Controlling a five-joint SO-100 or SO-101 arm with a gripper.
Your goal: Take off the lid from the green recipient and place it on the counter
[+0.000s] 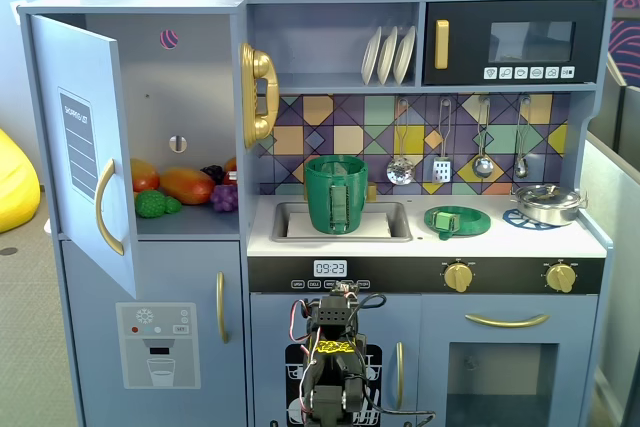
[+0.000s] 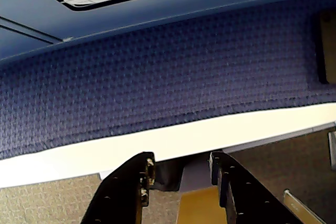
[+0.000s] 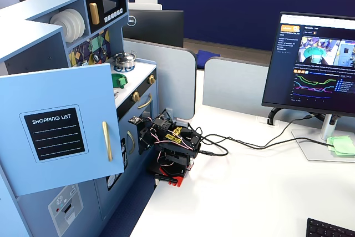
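The green recipient (image 1: 336, 194) stands uncovered in the inset sink (image 1: 395, 232). The lid (image 1: 457, 220), a green disc with a small knob, lies flat on the white counter (image 1: 530, 239) just right of the sink. In another fixed view the lid (image 3: 117, 80) peeks out past the open door, which hides the recipient. My arm (image 1: 334, 367) is folded low in front of the kitchen's lower doors, far below the counter. In the wrist view my gripper (image 2: 181, 159) is open and empty, facing blue fabric, a white strip and the floor.
A small steel pot (image 1: 548, 203) sits on the right burner. The left cupboard door (image 1: 85, 147) hangs open, with toy fruit (image 1: 185, 187) inside. White plates (image 1: 388, 55) stand on the upper shelf. A monitor (image 3: 319, 65) and cables (image 3: 244, 142) are on the white desk.
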